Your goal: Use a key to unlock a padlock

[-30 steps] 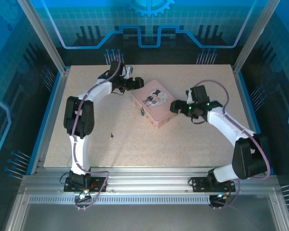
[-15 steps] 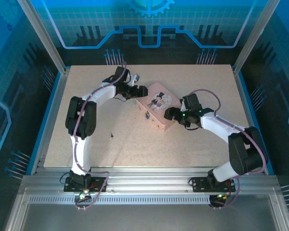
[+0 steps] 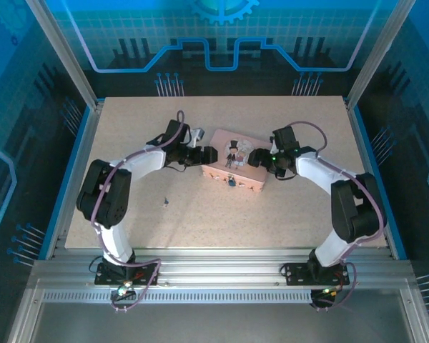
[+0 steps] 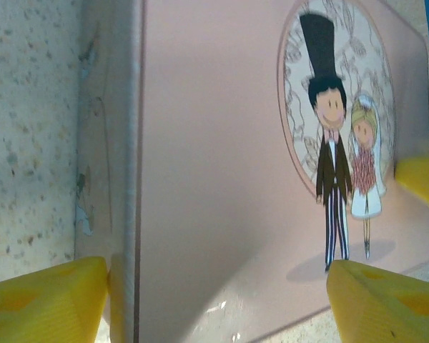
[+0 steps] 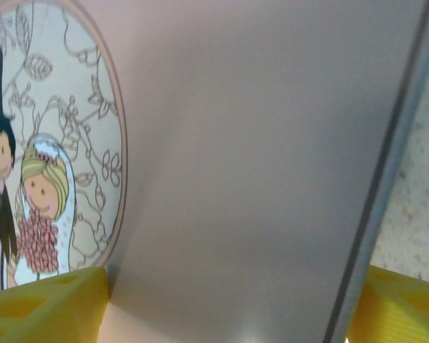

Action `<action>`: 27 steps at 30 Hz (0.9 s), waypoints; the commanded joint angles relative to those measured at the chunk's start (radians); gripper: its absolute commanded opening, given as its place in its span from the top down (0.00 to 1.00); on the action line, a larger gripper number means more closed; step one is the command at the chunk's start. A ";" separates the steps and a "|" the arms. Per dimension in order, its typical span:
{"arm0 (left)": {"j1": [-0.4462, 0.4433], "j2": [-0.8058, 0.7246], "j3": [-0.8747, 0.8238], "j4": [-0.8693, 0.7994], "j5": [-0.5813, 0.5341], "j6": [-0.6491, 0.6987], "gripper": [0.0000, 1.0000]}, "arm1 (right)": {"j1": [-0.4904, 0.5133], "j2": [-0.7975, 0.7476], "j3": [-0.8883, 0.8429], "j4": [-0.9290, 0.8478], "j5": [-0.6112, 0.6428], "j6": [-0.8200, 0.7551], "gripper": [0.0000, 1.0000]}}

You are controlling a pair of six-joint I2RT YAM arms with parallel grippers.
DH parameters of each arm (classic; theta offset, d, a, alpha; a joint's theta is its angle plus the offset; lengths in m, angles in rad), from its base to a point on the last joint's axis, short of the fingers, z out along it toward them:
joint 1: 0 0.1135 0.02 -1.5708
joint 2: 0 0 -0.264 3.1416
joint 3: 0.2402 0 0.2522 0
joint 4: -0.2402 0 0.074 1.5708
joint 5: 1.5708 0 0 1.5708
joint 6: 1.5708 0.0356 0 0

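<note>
1. The left fingers (image 4: 43, 300) and right fingers (image 5: 43, 307) stand wide, straddling opposite ends of the pink box (image 3: 236, 153). I cannot tell whether they pinch it.
2. Square the box gently, so the padlock (image 3: 231, 181) on its front face points toward the arms.
3. Brace one end. The key (image 3: 166, 202) lies well apart on the bench (image 3: 129, 128), left of the box.

The box (image 3: 234, 167) sits on the desk (image 3: 293, 214) between the left hand (image 3: 210, 154) and the right hand (image 3: 254, 158), one at each end. The padlock (image 3: 231, 181) hangs on its near face. The key (image 3: 165, 202) lies nearer than the left hand, off to its left.
</note>
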 commanded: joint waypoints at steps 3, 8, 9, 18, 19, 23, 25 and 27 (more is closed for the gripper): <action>-0.058 -0.088 -0.114 0.105 0.047 -0.090 0.20 | 0.022 0.106 0.122 -0.016 -0.065 -0.055 0.19; -0.058 -0.101 -0.114 0.106 -0.005 -0.102 0.20 | 0.030 0.164 0.183 -0.009 -0.073 -0.065 0.19; -0.058 -0.093 -0.102 0.102 -0.011 -0.102 0.20 | 0.030 0.174 0.197 -0.009 -0.072 -0.066 0.19; -0.057 -0.044 -0.037 0.076 -0.062 -0.103 0.20 | 0.028 0.238 0.286 -0.043 -0.073 -0.095 0.18; -0.058 -0.046 -0.036 0.067 -0.073 -0.099 0.20 | 0.027 0.241 0.290 -0.050 -0.070 -0.097 0.18; -0.054 -0.072 -0.054 0.046 -0.116 -0.105 0.17 | 0.023 0.230 0.280 -0.047 -0.060 -0.095 0.15; -0.052 -0.093 -0.073 0.047 -0.132 -0.112 0.16 | 0.018 0.218 0.274 -0.048 -0.051 -0.098 0.13; -0.050 -0.115 -0.090 0.043 -0.153 -0.113 0.15 | 0.011 0.202 0.269 -0.054 -0.038 -0.103 0.11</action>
